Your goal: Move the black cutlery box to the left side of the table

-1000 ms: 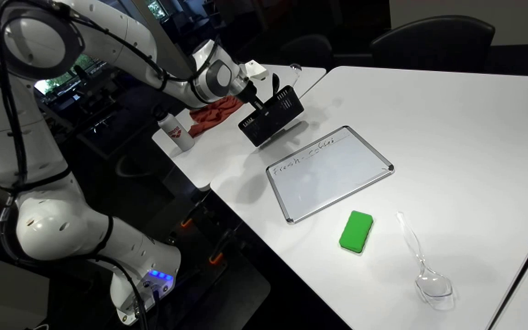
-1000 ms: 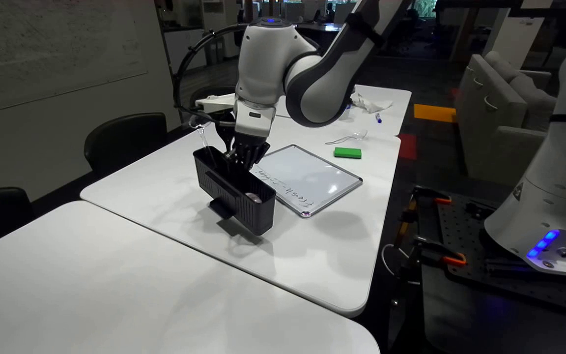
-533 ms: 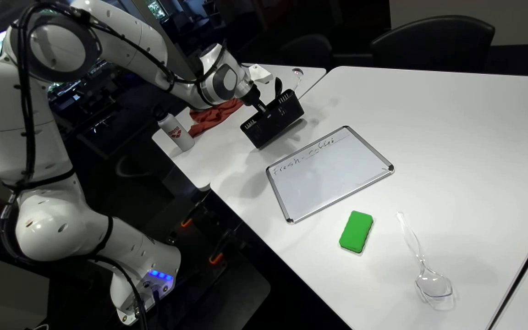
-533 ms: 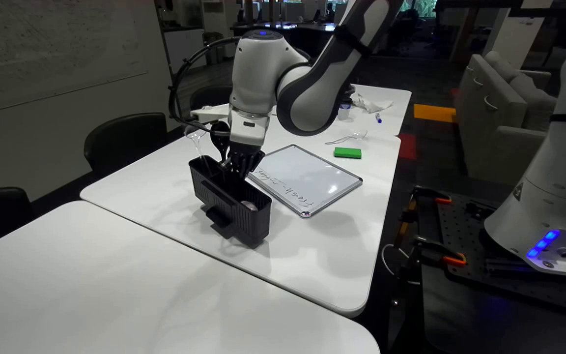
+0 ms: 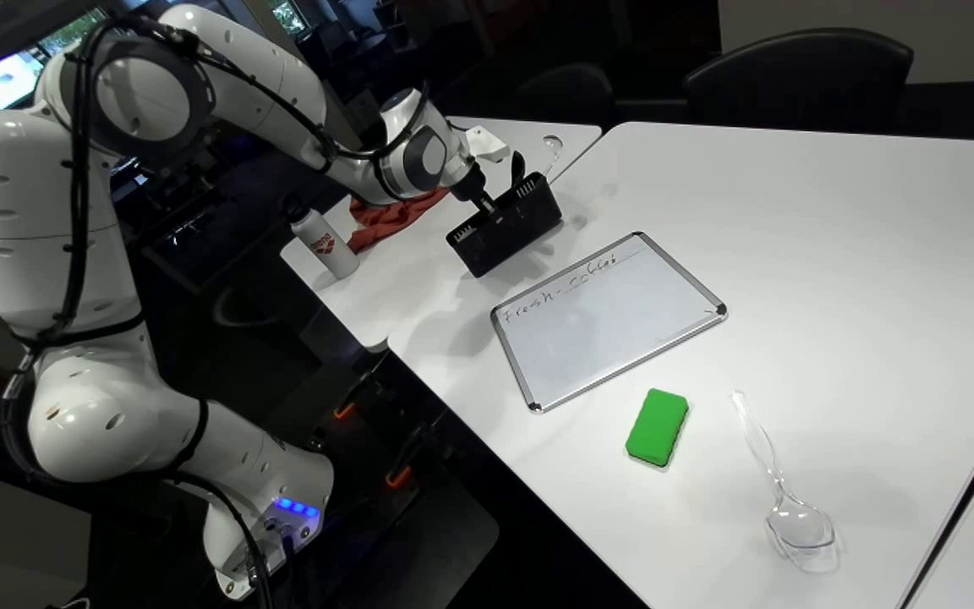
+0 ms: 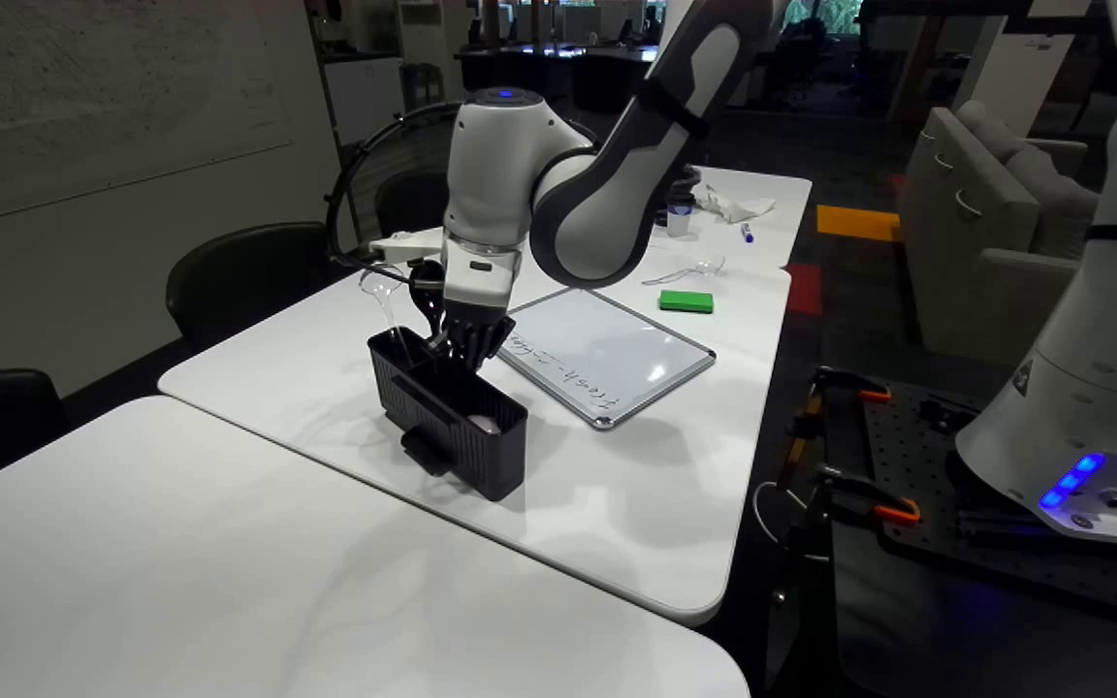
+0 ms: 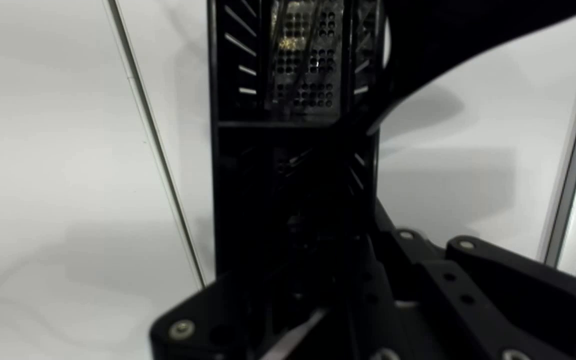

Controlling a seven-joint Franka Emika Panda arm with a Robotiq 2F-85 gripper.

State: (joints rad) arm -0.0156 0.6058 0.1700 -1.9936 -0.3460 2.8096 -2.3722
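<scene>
The black cutlery box (image 5: 508,230) stands about level on or just above the white table (image 5: 834,211); I cannot tell if it touches. In an exterior view the box (image 6: 450,427) lies between the whiteboard and the table's seam. A black utensil (image 6: 428,291) and a clear spoon (image 6: 383,291) stick up from its far end; a pale round thing (image 6: 484,424) sits in its near end. My gripper (image 5: 489,207) is shut on the long side wall facing the whiteboard. In the wrist view the gripper (image 7: 374,227) straddles that wall; the dark inside hides the inner fingertip.
The whiteboard (image 5: 610,321) lies close beside the box. A green eraser (image 5: 656,427) and another clear spoon (image 5: 800,524) lie farther along the table. A white bottle (image 5: 326,245) and a red cloth (image 5: 394,211) are on the adjoining section past the seam (image 6: 326,470).
My gripper and the box have moved down toward the table, and the box's shadow has drawn closer to it. The grip on the wall is the same.
</scene>
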